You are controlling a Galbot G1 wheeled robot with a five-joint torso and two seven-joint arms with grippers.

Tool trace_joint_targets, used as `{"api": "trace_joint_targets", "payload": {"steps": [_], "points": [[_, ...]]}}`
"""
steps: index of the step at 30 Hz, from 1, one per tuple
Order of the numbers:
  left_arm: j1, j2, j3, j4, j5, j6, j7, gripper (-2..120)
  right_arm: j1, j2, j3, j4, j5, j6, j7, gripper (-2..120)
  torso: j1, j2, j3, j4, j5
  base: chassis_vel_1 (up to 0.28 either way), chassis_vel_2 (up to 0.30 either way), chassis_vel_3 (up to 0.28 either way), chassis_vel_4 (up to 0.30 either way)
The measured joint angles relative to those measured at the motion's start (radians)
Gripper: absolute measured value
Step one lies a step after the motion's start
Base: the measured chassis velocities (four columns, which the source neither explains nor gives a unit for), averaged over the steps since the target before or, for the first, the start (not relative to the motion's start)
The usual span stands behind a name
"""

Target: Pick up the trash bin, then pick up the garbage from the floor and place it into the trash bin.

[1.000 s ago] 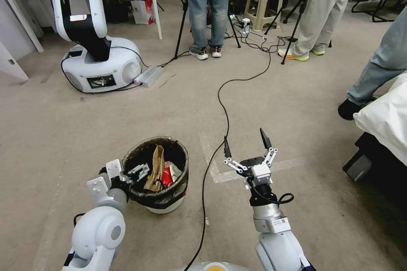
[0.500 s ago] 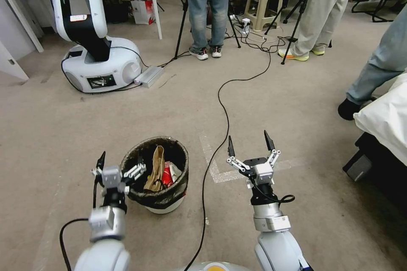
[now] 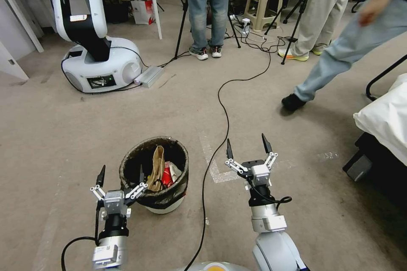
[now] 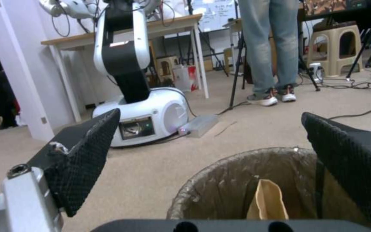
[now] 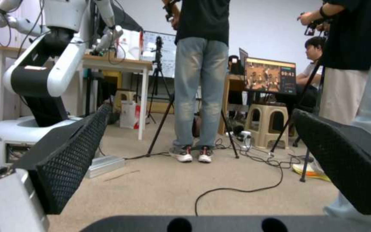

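Note:
The trash bin, a white bucket lined with a dark bag, stands on the beige floor just ahead of me. Garbage lies inside it: a brown paper bag and a red-and-white packet. My left gripper hangs open at the bin's near-left side, one fingertip by the rim and the other out over the carpet. In the left wrist view the left gripper spreads over the bin's rim and the paper bag. My right gripper is open and holds nothing, right of the bin over the carpet; the right gripper looks into the room.
A black cable runs across the floor between bin and right arm. Another white robot's base stands far left. People's legs and tripods line the back; one person's leg steps across at right. A white-covered bed sits at the right edge.
My left gripper came off the bin's rim, stayed open and drew back toward me. The right gripper hardly moved. The person at the right stepped leftward into the open floor.

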Motion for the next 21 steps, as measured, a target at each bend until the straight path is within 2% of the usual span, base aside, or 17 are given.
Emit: {"api": "trace_joint_targets", "payload": {"steps": [21], "points": [[-0.003,0.001,-0.001,0.000,-0.006,0.009,-0.002,100,-0.001,0.000,0.001,0.000,-0.001,-0.001,0.001,100,0.000,0.000,0.000,0.0000,0.0000,0.000,0.000,0.000,0.000]]}}
